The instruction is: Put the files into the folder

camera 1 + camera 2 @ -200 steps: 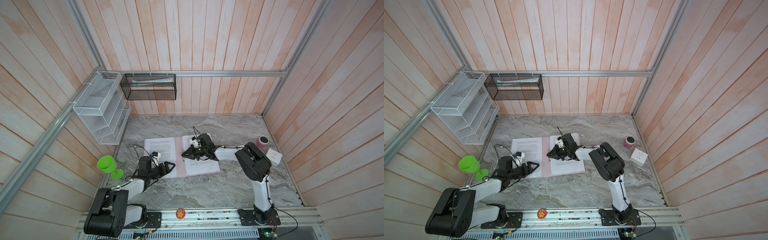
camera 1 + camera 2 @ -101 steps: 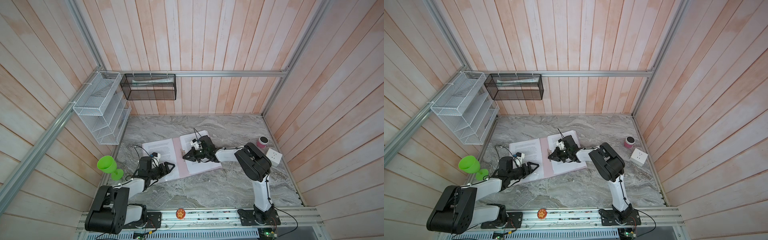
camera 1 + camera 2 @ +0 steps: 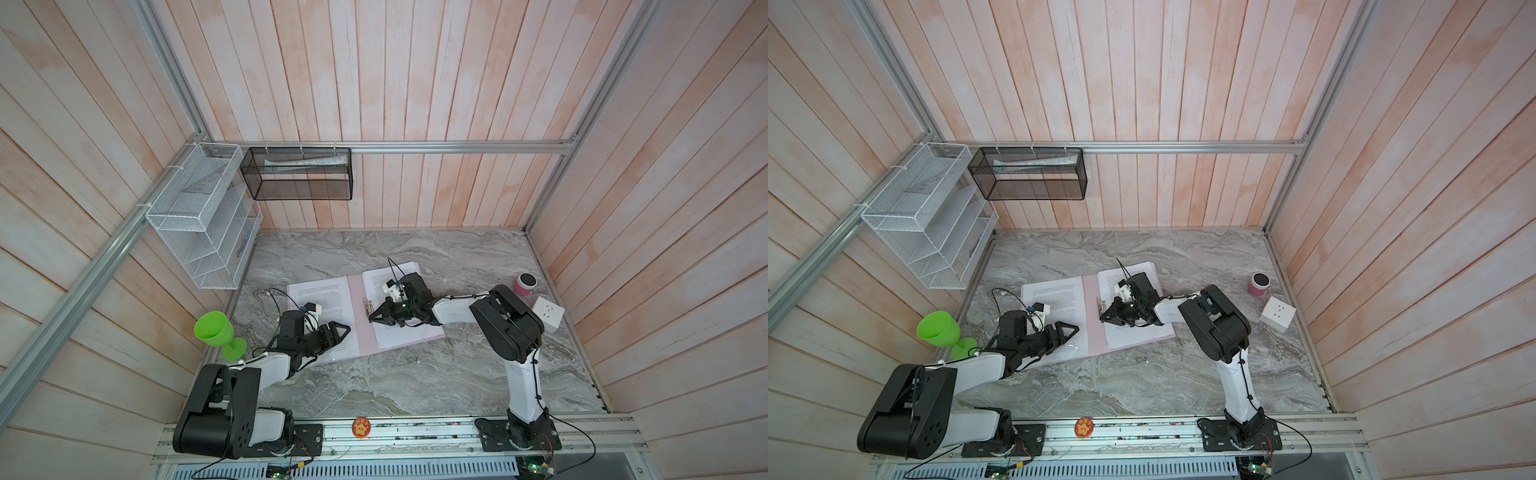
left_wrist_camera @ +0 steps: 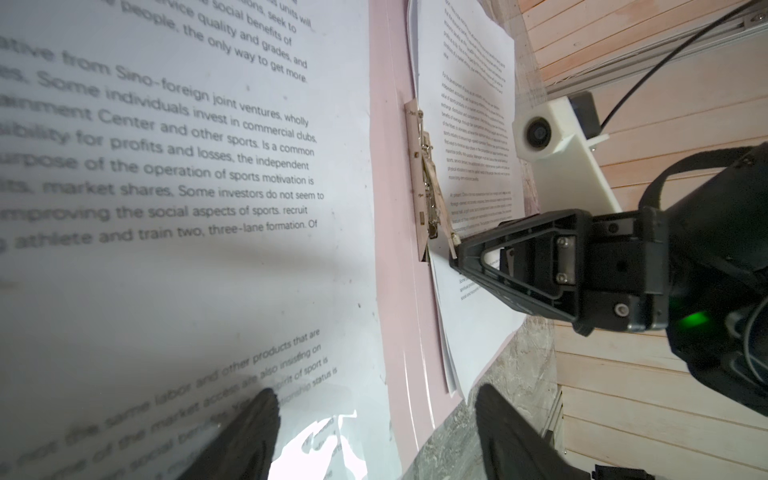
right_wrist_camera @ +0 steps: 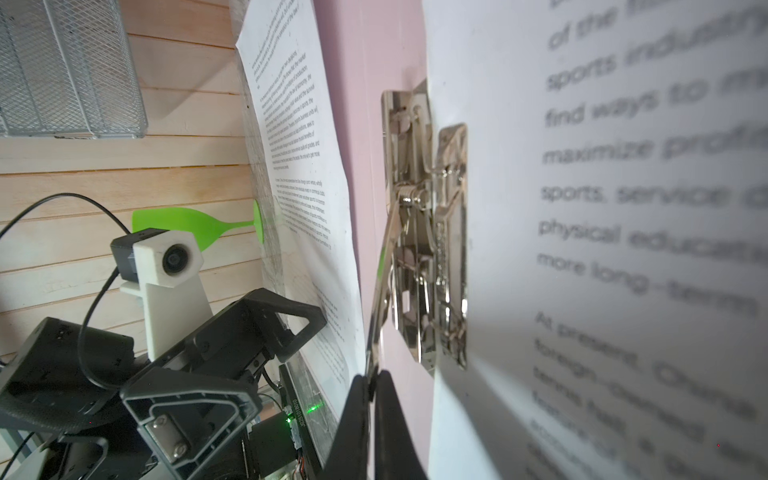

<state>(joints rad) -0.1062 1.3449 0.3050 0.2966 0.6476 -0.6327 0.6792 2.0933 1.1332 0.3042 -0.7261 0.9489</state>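
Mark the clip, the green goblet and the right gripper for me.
clip (image 5: 424, 232), right wrist view, on its metal body.
goblet (image 3: 212, 330), in a top view, on its bowl.
right gripper (image 5: 371, 384), right wrist view, between its fingertips.

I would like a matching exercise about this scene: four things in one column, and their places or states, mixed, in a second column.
1. left gripper
2. right gripper
3. green goblet
4. white socket cube

A. next to the pink cup
B. shut on the clip lever
C. open, holding nothing
D. at the table's left edge

Pairs: 1-C, 2-B, 3-D, 4-A
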